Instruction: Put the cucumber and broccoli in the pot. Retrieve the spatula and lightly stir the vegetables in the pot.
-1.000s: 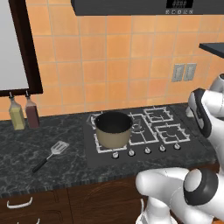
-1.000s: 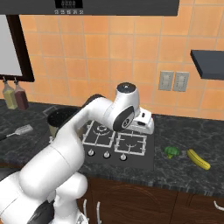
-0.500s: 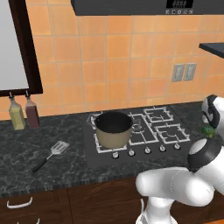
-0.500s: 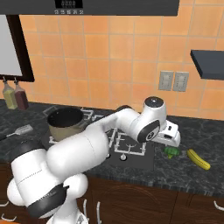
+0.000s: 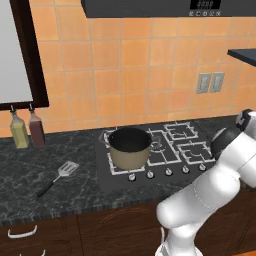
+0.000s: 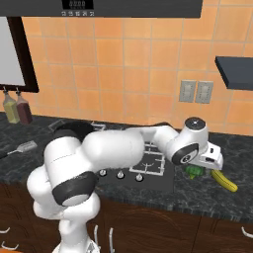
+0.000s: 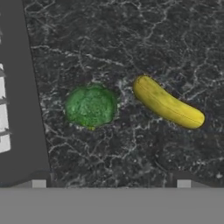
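Hand [image 7: 111,183] spread wide above broccoli [image 7: 91,105], cucumber [image 7: 167,103] beside; seemingly untouched

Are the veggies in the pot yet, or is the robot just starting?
Just starting. Nothing looks done: the pot holds nothing. The open end effector hangs above the broccoli and cucumber, both lying on the counter. Grabbing both, then fetching the spatula and stirring, is left.

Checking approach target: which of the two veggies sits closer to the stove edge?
The broccoli, the round dark-green one; the long yellow-green cucumber lies beyond it, farther from the stove.
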{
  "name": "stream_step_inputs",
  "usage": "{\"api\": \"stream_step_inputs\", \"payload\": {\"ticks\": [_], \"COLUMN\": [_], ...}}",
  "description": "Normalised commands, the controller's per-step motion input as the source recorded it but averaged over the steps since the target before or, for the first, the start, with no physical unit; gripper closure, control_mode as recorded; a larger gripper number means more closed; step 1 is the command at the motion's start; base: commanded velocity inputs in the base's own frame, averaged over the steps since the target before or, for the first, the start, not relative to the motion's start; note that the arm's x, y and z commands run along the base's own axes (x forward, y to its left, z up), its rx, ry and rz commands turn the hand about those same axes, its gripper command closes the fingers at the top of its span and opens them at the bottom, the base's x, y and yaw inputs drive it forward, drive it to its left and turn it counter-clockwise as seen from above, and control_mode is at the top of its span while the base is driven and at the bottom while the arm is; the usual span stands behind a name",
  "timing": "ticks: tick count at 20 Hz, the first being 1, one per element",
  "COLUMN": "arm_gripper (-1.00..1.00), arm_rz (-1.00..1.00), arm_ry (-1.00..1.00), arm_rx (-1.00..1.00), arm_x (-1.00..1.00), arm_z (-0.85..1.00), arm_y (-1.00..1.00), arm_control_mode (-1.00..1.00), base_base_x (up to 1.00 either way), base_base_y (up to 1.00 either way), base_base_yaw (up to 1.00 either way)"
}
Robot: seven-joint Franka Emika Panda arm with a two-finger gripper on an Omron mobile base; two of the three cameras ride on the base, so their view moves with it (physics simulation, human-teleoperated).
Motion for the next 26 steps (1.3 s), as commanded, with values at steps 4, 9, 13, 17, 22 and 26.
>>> {"api": "stream_step_inputs", "payload": {"ticks": [4,9,13,17,22,26], "arm_gripper": [-1.0,-1.0,-1.0,-1.0,-1.0,-1.0], "arm_rz": [0.02,0.07,0.11,0.1,0.06,0.01], "arm_ry": [0.0,0.03,0.03,0.0,0.0,0.0], "arm_rx": [0.0,0.0,0.0,0.0,0.02,0.08], "arm_x": [0.47,0.35,0.11,0.01,0.02,0.0], "arm_z": [-0.34,-0.34,-0.06,0.11,0.72,1.0], "arm_y": [-0.54,-0.55,-0.52,-0.41,-0.27,-0.32], "arm_control_mode": [-1.0,-1.0,-1.0,-1.0,-1.0,-1.0], "base_base_x": [0.0,0.0,0.0,0.0,0.0,0.0], "base_base_y": [0.0,0.0,0.0,0.0,0.0,0.0], "base_base_yaw": [0.0,0.0,0.0,0.0,0.0,0.0]}}
